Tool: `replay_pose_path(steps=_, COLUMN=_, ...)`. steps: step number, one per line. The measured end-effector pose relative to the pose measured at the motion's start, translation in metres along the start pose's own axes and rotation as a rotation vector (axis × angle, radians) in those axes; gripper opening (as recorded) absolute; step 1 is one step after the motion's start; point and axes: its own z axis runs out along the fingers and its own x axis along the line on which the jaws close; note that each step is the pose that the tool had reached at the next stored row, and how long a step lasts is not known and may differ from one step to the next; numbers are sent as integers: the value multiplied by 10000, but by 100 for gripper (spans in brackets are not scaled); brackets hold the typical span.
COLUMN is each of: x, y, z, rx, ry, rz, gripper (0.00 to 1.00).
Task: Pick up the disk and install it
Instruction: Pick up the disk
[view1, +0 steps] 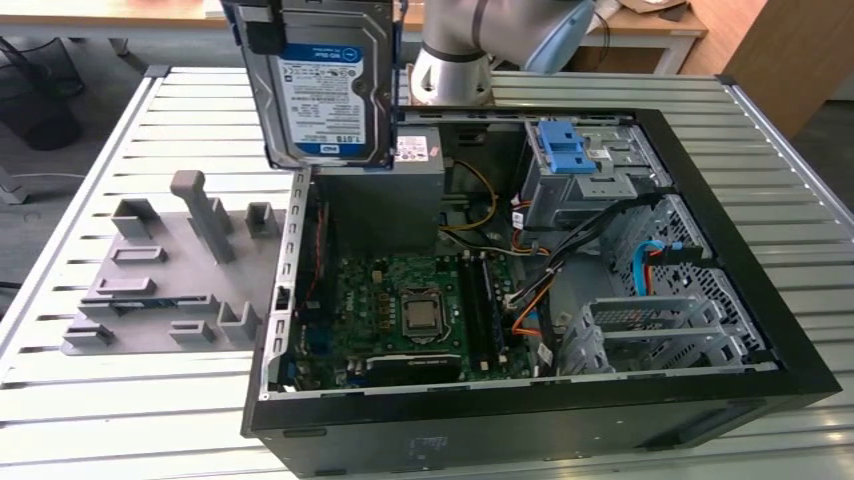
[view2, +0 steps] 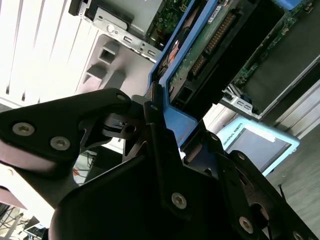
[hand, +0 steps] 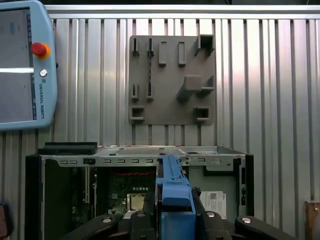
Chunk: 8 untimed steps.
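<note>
Blue-framed disk (view1: 327, 85) hangs upright, pinched in the claw (view2: 151, 102), above the open computer case (view1: 534, 420) on the worktop (view1: 134, 420).

The computer case (view1: 534, 420) lies on the table (view1: 134, 430). Just beside the case, on the exterior view's left, lies the fixture plate (view1: 147, 290). Inside the case are the motherboard (view1: 400, 320) and, to its right, the drive bay (view1: 587, 185). The disk (view1: 327, 90) hangs above the case's far corner.

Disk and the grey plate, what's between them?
In the first wrist view, the computer case's wall and a bare strip of table lie between the disk and grey plate.
</note>
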Motion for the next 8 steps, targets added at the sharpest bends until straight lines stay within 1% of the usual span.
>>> replay_pose_path(steps=8, x=34, y=-241, z=-10, rx=-38, ry=0, rz=0, gripper=36)
